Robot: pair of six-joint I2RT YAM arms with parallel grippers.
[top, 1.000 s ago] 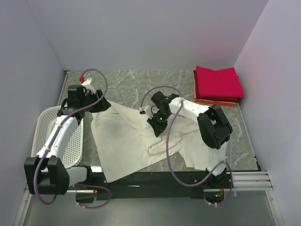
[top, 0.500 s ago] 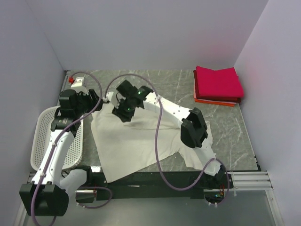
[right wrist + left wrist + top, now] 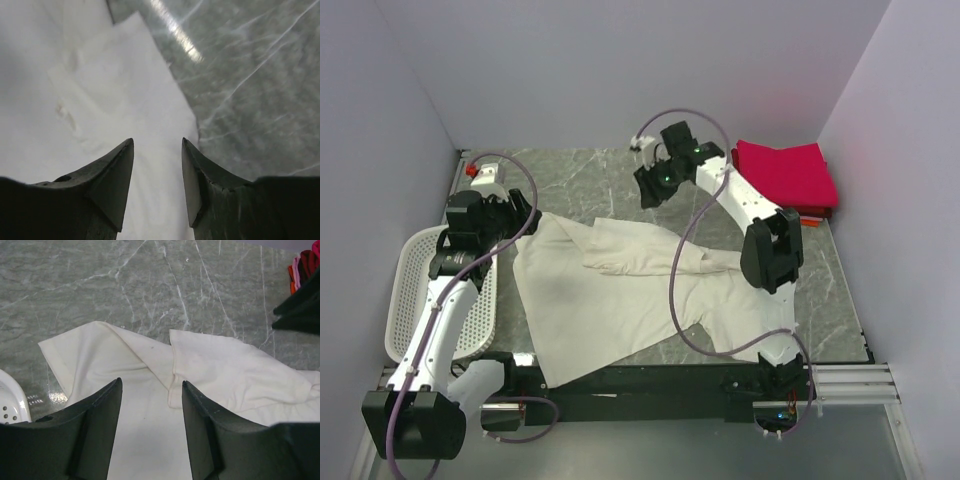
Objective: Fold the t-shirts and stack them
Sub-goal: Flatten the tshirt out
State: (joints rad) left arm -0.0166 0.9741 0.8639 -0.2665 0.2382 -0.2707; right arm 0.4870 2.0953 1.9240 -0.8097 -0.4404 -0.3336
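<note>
One cream-white t-shirt (image 3: 620, 290) rumpled at centre frame, long axis upper left to lower right, several folded shirts stacked upper right, crimson-pink shirt (image 3: 785, 175) over dark red and orange-red shirts (image 3: 810, 217), left gripper (image 3: 151, 385) and right gripper (image 3: 157, 142) both spread, empty.

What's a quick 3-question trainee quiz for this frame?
1. True or false: the right hand is gripping the cream-white shirt.
2. Where does the folded crimson-pink shirt lie? A) under the cream-white shirt B) on the other folded shirts C) in the right hand
3. Fill in: the white basket sits on the robot's ____ side.

Key: 1 false, the hand is open and holds nothing; 2 B; 3 left.
</note>
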